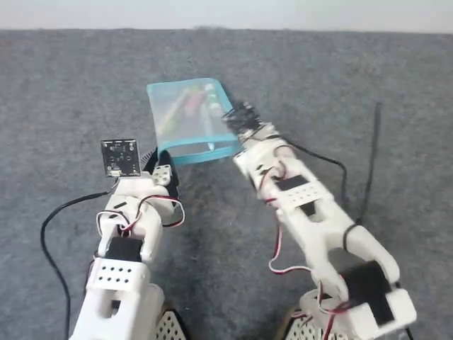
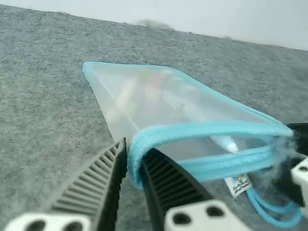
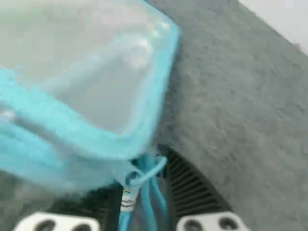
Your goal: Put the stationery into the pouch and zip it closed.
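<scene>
One pouch [image 1: 185, 117]; left fingers [image 2: 166, 180], right fingers [image 3: 192, 185].

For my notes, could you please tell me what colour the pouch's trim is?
Light blue trim; best seen in the left wrist view.

Grey felt tabletop [image 1: 71, 85] runs to a pale wall [image 1: 283, 14].

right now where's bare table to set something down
Free: the table left of the pouch and left arm, and the wide stretch right of the right arm, crossed by a black cable. Crowded: the middle, where the left gripper pinches the pouch's near edge and the right gripper sits at its zip end.
</scene>
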{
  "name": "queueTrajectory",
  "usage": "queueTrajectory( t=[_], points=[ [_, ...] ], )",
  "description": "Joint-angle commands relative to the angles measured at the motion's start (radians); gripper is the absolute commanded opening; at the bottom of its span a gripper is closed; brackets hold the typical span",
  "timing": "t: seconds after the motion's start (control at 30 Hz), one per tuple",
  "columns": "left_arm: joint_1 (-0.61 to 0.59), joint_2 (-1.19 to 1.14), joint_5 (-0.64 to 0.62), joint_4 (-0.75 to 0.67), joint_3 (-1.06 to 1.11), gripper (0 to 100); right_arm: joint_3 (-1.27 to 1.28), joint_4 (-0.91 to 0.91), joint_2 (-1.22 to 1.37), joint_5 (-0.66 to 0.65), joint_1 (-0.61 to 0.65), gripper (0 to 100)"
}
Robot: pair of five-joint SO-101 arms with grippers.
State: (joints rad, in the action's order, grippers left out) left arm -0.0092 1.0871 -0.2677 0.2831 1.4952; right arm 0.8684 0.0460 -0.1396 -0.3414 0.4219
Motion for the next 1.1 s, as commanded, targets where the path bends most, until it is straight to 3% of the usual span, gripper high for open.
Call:
queueTrajectory(
  t=[0.0, 0.23, 0.4, 0.63, 0.93, 1.07],
  points=[
    [0.012, -0.002, 0.008, -0.034, -0.044, 1, -0.005, 0.173, -0.219, -0.012, -0.101, 1.3],
    [0.012, -0.002, 0.008, -0.034, -0.045, 1, -0.008, 0.742, -0.526, -0.049, -0.116, 21.0],
    [0.012, -0.002, 0.008, -0.035, -0.048, 1, -0.008, 0.865, -0.650, -0.097, -0.010, 30.4],
    [0.012, -0.002, 0.008, -0.035, -0.047, 1, -0.012, 0.816, -0.639, 0.077, 0.137, 30.3],
    [0.012, -0.002, 0.008, -0.035, -0.047, 1, -0.015, 0.561, -0.478, 0.404, 0.150, 30.3],
    [0.012, -0.002, 0.008, -0.035, -0.045, 1, -0.015, 0.453, -0.423, 0.462, 0.145, 30.3]
  ],
)
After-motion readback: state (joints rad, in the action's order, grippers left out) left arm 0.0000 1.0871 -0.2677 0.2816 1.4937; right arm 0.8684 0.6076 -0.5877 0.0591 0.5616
